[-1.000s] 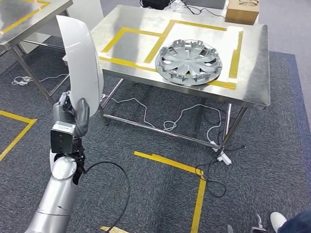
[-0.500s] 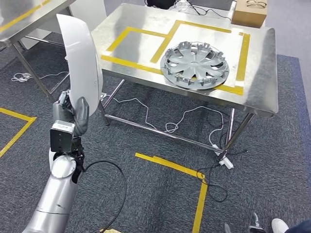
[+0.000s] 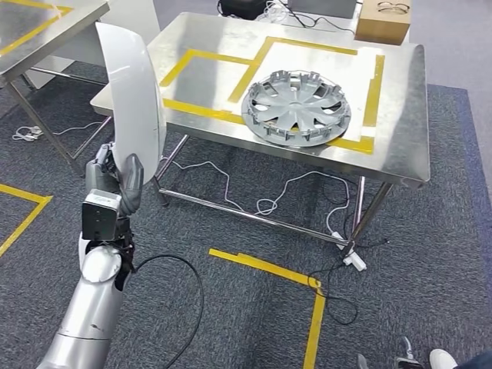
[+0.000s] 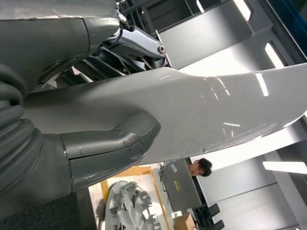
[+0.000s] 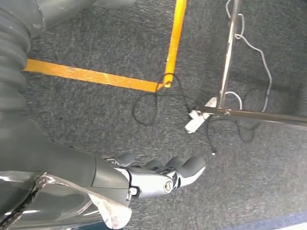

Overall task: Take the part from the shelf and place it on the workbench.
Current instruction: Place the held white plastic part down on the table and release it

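A white curved panel part (image 3: 131, 100) stands upright at the left of the head view, gripped at its lower edge by my left hand (image 3: 119, 184). In the left wrist view the thumb (image 4: 112, 148) presses on the glossy white part (image 4: 203, 115). Ahead stands the steel workbench (image 3: 400, 115), marked with yellow tape rectangles, with a silver hubcap (image 3: 296, 106) lying in the right one. The part is still off the bench's near left corner, above the floor. My right hand (image 5: 159, 175) hangs over the carpet with its fingers stretched out and nothing in them.
A second steel table (image 3: 34, 31) stands at the far left. A cardboard box (image 3: 383, 19) sits on the bench's far edge. Cables (image 3: 261, 204) and a power strip (image 3: 354, 261) lie under the bench. A person's shoes (image 3: 443, 357) are at the lower right.
The whole picture has shifted a little, so the camera has moved. My left hand and the white part keep the same place in the view.
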Robot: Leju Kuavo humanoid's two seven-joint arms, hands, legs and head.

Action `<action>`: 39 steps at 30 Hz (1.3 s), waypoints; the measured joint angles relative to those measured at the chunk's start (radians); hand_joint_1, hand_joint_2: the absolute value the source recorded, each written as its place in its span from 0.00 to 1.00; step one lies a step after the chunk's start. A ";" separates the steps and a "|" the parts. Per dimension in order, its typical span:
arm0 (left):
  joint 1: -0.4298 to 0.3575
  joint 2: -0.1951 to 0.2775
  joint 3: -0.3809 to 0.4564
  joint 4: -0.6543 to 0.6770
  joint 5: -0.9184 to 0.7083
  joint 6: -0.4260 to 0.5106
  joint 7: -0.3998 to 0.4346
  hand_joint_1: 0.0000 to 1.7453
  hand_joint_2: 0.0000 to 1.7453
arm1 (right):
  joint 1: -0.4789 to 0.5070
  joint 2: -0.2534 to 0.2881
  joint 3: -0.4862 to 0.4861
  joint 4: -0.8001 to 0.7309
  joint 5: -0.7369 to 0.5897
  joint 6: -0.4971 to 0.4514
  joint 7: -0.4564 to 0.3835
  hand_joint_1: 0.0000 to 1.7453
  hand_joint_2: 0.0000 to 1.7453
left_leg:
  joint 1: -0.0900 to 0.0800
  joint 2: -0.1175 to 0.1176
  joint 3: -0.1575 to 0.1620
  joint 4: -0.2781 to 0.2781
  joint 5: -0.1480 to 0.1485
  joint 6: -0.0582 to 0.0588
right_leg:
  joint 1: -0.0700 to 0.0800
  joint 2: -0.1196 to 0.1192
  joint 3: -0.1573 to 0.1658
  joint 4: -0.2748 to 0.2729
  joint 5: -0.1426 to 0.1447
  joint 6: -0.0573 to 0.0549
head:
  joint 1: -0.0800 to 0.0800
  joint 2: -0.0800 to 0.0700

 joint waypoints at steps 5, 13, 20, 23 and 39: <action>-0.001 0.000 -0.002 0.000 -0.001 -0.001 0.002 1.00 1.00 | -0.001 0.000 0.002 0.001 0.000 0.000 0.000 0.00 1.00 | 0.001 -0.002 0.023 -0.053 -0.011 0.023 | 0.002 -0.003 -0.008 0.009 -0.018 0.026 | 0.003 0.000; -0.001 0.000 -0.007 0.001 -0.001 -0.001 0.002 1.00 1.00 | 0.004 0.000 0.002 0.004 0.000 -0.001 0.000 0.00 1.00 | 0.002 -0.004 0.063 -0.058 -0.040 0.038 | -0.002 -0.004 -0.161 0.194 -0.007 0.036 | 0.009 0.000; -0.003 0.000 -0.008 0.000 -0.002 0.002 0.003 1.00 1.00 | 0.002 0.000 0.002 0.005 0.000 -0.005 0.000 0.00 1.00 | -0.002 -0.004 0.079 -0.051 -0.070 0.005 | 0.001 -0.004 -0.060 0.002 0.048 0.004 | 0.007 0.000; -0.006 0.000 -0.009 0.000 -0.002 0.003 0.003 1.00 1.00 | 0.000 0.000 0.002 0.005 0.000 -0.005 0.000 0.00 1.00 | 0.001 -0.001 0.015 0.087 -0.134 -0.012 | -0.003 -0.005 -0.043 -0.005 0.039 -0.011 | 0.004 0.000; -0.008 0.002 -0.008 0.010 -0.001 0.007 0.002 1.00 1.00 | -0.007 -0.001 0.002 0.008 0.008 -0.008 0.000 0.00 1.00 | 0.004 0.000 0.043 -0.055 -0.026 0.043 | 0.000 -0.005 -0.116 0.205 -0.098 0.040 | 0.014 0.000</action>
